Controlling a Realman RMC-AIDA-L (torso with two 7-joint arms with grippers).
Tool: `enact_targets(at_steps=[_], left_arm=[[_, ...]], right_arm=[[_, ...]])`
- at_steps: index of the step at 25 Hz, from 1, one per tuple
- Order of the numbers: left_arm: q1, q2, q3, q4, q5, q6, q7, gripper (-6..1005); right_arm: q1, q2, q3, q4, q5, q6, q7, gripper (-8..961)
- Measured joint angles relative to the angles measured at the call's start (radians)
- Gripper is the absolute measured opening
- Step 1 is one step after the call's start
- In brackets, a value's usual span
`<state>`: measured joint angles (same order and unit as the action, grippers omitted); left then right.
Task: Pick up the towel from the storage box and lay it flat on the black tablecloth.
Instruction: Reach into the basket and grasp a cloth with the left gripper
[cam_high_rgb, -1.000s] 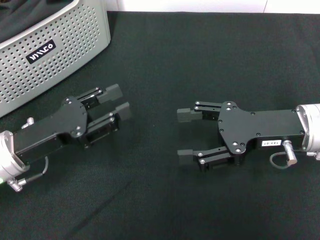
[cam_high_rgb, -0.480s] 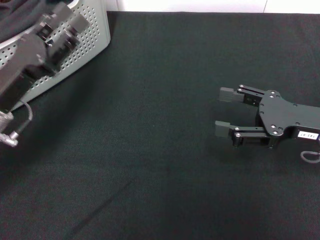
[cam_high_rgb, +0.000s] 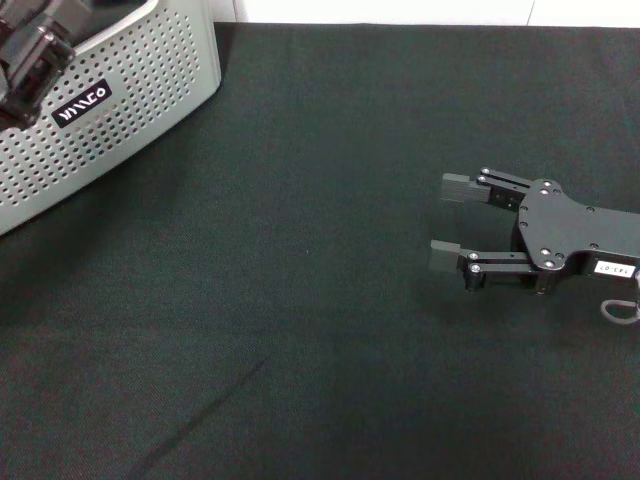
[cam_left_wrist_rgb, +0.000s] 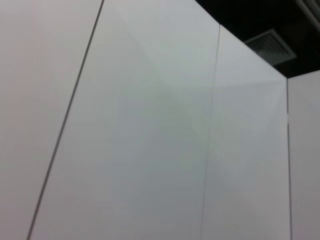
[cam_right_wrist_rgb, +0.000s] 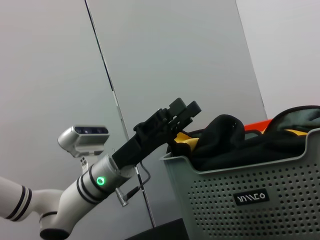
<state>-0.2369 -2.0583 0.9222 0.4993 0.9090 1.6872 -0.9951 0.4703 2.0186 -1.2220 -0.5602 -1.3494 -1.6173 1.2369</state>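
Black tablecloth: covers the whole counter in the head view; bare and flat apart from a faint crease near the front edge, so the laying area is ready.

Storage box: stands at the far left corner on the tablecloth, label facing the robot; cut off by the frame edge in the head view, so its interior is only partly shown there. The right wrist view shows its perforated wall and rim in part.

Towel: inside the storage box, heaped above the rim; grey-green with yellow-orange folds showing. A dark cloth mass lies in the same heap, and where one ends and the other begins is hard to make out.

Left hand: raised over the near rim of the box, pointing slightly upward, judged to be lining up for the pick. It hangs just above the contents and appears not to touch them, though the angle is poor. In the head view only part of it shows at the corner. Its fingers are partly open.

Right hand: parked low over the tablecloth on the right, well apart from the box, fingers spread and holding nothing; placed clear of the laying area.

Left wrist view: shows only wall panels; no help on the grasp.
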Motion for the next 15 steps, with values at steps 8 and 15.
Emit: enact_targets(at_steps=[8,15], left_arm=[[0.041,0.01,-0.053,0.138,0.006,-0.08,0.011,608],[0.095,0.012,-0.188,0.18,0.056,-0.08,0.054,608]], right_arm=[[-0.003,-0.002,0.001,0.003,-0.001,0.003,-0.001,898],[-0.004,-0.002,0.001,0.003,-0.001,0.012,-0.001,898]])
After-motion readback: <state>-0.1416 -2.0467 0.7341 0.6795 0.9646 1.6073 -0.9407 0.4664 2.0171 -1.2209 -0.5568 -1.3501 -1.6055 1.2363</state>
